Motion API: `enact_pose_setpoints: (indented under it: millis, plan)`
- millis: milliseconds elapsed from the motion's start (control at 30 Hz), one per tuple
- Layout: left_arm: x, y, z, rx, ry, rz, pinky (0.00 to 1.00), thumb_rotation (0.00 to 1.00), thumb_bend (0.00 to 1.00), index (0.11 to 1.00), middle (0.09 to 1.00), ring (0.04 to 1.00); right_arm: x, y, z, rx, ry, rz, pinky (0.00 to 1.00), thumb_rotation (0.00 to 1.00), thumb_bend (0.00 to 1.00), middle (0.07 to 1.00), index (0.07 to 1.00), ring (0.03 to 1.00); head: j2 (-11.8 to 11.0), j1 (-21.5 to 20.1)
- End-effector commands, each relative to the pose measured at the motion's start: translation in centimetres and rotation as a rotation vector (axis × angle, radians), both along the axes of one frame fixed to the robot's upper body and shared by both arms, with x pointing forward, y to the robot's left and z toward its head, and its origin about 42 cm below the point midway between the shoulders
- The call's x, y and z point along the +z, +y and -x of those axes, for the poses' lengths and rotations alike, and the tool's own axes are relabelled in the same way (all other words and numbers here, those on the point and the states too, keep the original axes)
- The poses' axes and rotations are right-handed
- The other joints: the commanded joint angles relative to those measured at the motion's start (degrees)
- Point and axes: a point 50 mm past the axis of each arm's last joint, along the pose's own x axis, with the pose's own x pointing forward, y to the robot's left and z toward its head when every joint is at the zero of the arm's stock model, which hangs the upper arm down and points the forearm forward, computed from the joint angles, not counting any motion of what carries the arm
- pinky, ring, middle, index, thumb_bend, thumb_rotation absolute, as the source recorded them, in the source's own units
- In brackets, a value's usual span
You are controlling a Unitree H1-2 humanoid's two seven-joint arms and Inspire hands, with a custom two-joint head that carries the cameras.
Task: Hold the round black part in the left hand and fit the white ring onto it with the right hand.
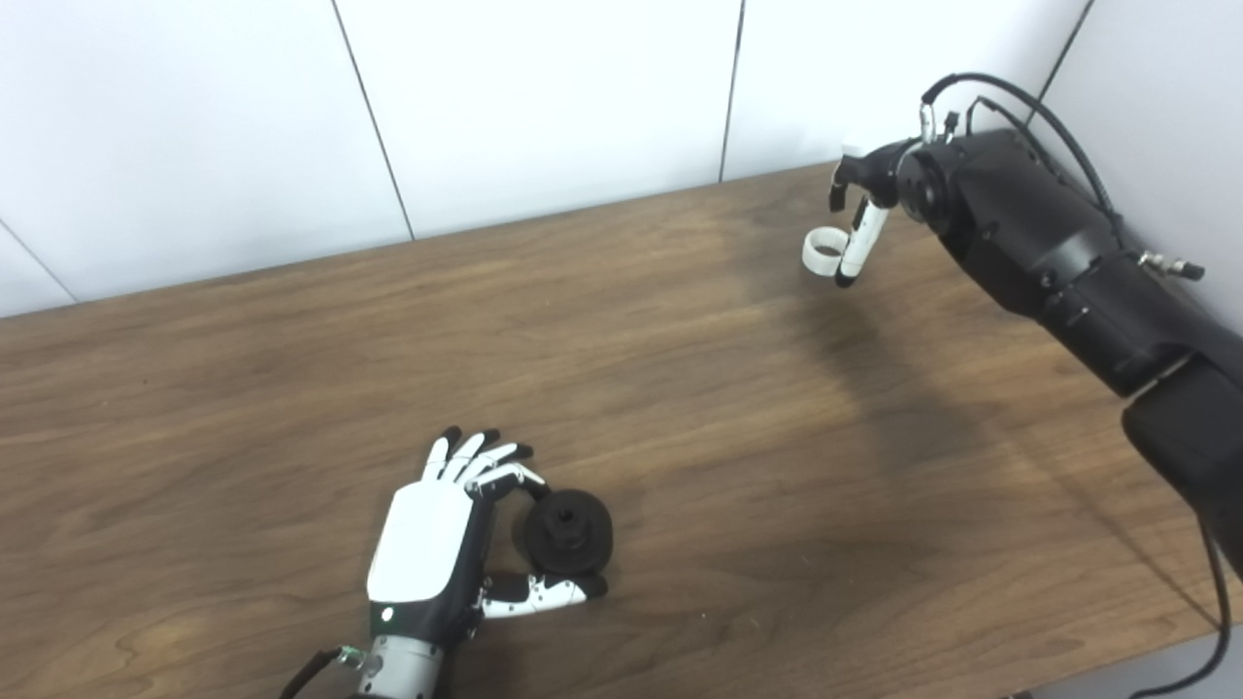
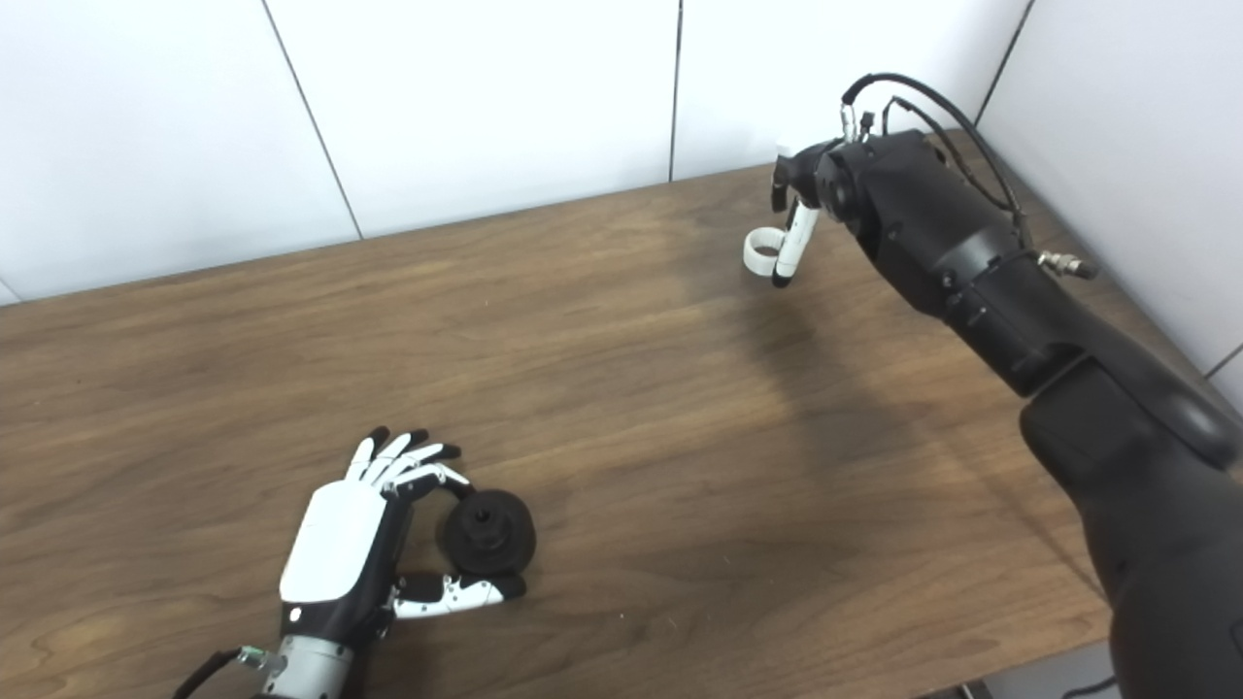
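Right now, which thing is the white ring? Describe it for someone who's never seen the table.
Go to the far right corner of the wooden table, where the black right arm reaches. At the right robot hand sits the white ring, small, pale and hollow, unlike the black part near the front.

A brown wood-grain tabletop (image 1: 621,349) is seen, backed by a white panelled wall. A black part (image 1: 569,531) is set on it near the front edge. A white ring (image 1: 823,249) is found well apart from the part, toward the far right corner; whether it touches the wood cannot be told.
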Motion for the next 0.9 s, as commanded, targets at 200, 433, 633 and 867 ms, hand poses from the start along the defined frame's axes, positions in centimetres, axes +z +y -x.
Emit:
enact_pose_setpoints:
  millis: [200,433,633,867]
  plan:
    - [-2.44,1.05,1.43,0.005,0.131,-0.099,1.0,0.06,0.53,0.483,0.81,0.914,2.79,-0.56,-0.41,0.017,-0.099,0.044,1.0,0.35,0.84,0.943,0.773,0.993,0.1,0.0]
    - [-2.45,0.99,1.37,0.005,0.128,-0.099,1.0,0.06,0.53,0.483,0.807,0.914,2.81,-0.26,-0.46,0.018,-0.111,0.039,1.0,0.33,0.83,0.94,0.773,0.987,0.1,0.0]
    - [-2.44,0.91,1.3,0.004,0.129,-0.105,1.0,0.06,0.53,0.483,0.808,0.914,2.82,0.03,-0.39,0.028,-0.111,0.038,1.0,0.32,0.82,0.941,0.763,0.985,0.0,0.1]
    - [-2.44,0.83,1.33,0.003,0.126,-0.103,1.0,0.06,0.53,0.483,0.808,0.914,2.54,0.16,-0.4,0.04,-0.135,0.019,1.0,0.29,0.82,0.939,0.749,0.98,0.1,0.2]
